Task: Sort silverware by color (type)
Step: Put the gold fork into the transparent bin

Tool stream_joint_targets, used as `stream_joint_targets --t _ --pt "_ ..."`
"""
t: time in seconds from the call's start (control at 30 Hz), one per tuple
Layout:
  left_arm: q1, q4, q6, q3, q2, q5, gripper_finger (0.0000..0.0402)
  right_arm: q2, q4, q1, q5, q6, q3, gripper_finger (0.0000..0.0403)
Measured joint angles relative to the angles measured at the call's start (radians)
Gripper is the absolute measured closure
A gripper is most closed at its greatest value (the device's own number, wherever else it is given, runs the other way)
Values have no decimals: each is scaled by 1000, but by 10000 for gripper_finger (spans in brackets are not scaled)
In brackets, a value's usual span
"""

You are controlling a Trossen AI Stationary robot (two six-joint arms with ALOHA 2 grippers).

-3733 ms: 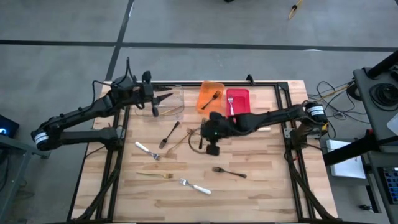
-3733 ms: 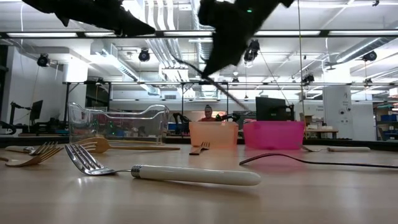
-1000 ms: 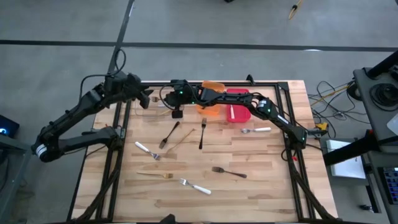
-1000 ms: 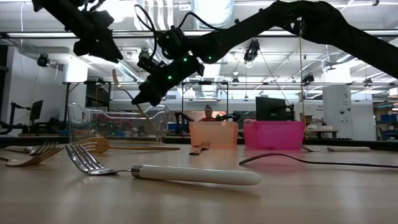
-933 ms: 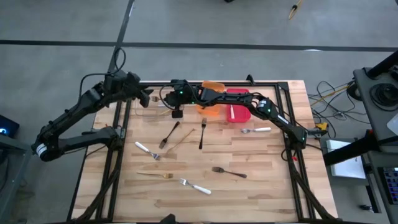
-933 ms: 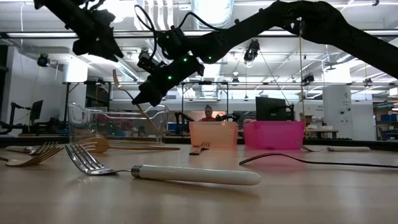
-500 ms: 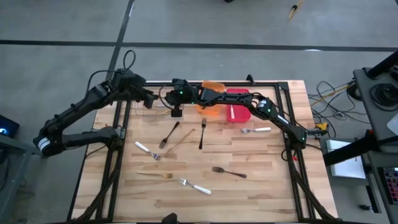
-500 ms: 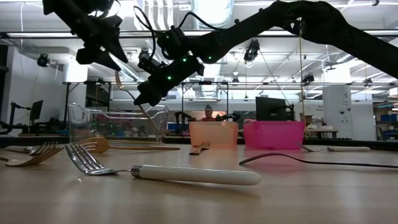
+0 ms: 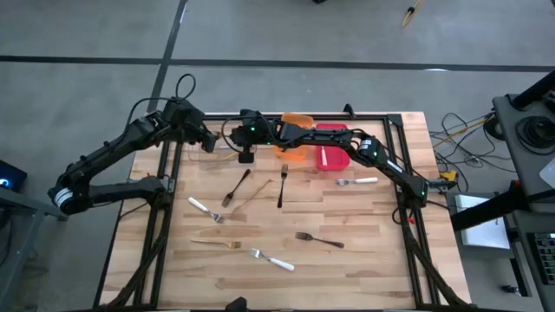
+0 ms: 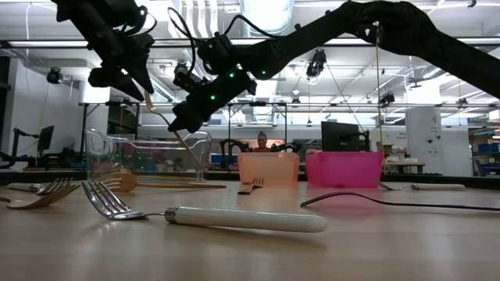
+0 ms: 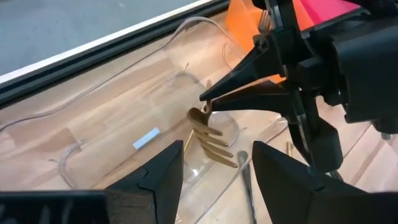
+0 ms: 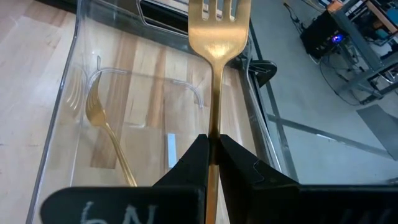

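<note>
Gold fork (image 12: 214, 74) pinched in right pincer (image 12: 212, 147) above clear bin (image 12: 68, 87): lower it inside before you release; left pincer (image 11: 214, 165) wide beside it.

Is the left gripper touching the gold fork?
Apart. The left wrist view shows the open left gripper short of the gold fork, which the right gripper pinches.

Jaws pinch gold fork (image 12: 218, 37) above clear bin (image 12: 93, 118).

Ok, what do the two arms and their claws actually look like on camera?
Both arms are black, slim and jointed, with loose black cables looping near the wrists. The left claw has two wedge-shaped black fingers. The right claw ends in narrow pointed black fingers, with small green lights on its wrist.
</note>
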Motion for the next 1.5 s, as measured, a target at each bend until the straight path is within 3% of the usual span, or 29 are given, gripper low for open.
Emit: stream_joint_targets --t 0.4,0.77,1.1,1.5 --pt "0 25 2 -12 38 -46 265 0 0 0 0 0 0 390" --pt "0 33 4 -13 36 -72 388 -1 2 3 7 -7 1 390" --pt "-1 35 -2 -13 34 -96 400 -2 2 6 8 2 1 388" --pt "-2 36 -8 -17 34 -123 400 -7 0 8 24 27 1 278"
